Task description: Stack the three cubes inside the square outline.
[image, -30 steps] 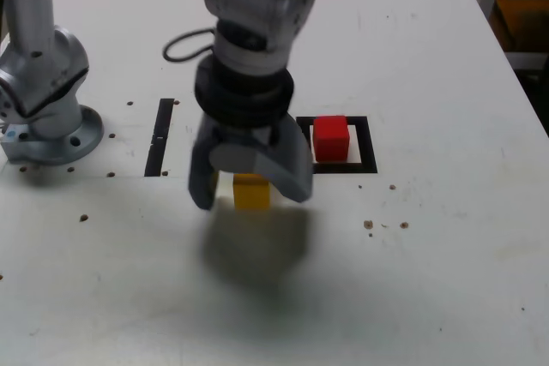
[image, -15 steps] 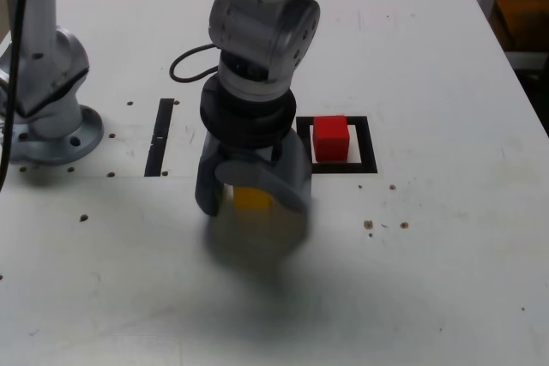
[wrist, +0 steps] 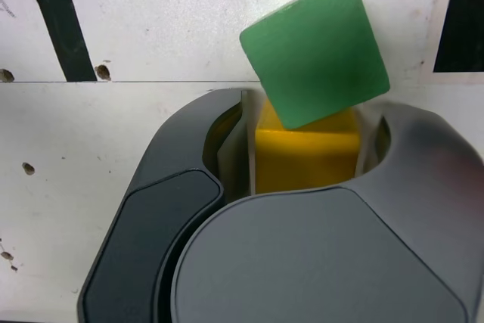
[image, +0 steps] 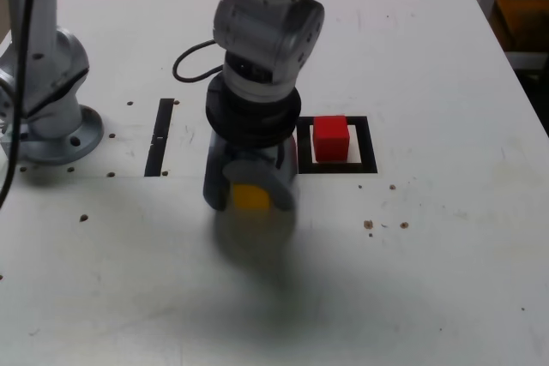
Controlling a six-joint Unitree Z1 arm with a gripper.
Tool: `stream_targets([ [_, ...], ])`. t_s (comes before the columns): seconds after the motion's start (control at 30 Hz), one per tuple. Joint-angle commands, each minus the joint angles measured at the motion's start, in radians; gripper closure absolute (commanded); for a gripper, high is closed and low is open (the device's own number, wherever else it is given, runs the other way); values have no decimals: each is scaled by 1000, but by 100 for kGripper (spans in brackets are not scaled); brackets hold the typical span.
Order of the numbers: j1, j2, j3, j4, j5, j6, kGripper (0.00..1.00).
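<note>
Yellow cube (image: 250, 197) sits on the white table (image: 446, 237) between the jaws of the gripper (image: 250, 198), which press against its sides (a snug hold, by the wrist view). The green cube (wrist: 315, 51) lies just beyond it, turned askew. The red cube (image: 331, 138) rests inside the square outline (image: 367, 150), at the exterior view's right.

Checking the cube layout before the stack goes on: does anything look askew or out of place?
Yes. In the wrist view the small green cube sits rotated, corner-on against the yellow cube between the gripper jaws. Only the red cube sits inside the black tape square outline.
</note>
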Motion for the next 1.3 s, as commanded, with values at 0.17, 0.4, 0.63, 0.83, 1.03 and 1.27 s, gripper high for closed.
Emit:
stream_targets([
  [0.17, -1, 17, -18, 36, -6, -19, 83],
  [0.4, 6, -12, -66, 131, -35, -39, 87],
  [0.63, 46, -79, -235, 393, -52, -42, 86],
  [0.83, 90, -132, -400, 538, 60, -35, 88],
  [1.03, 165, -101, -464, 550, 98, 92, 89],
  [1.27, 230, -1, -544, 549, 99, 232, 89],
])
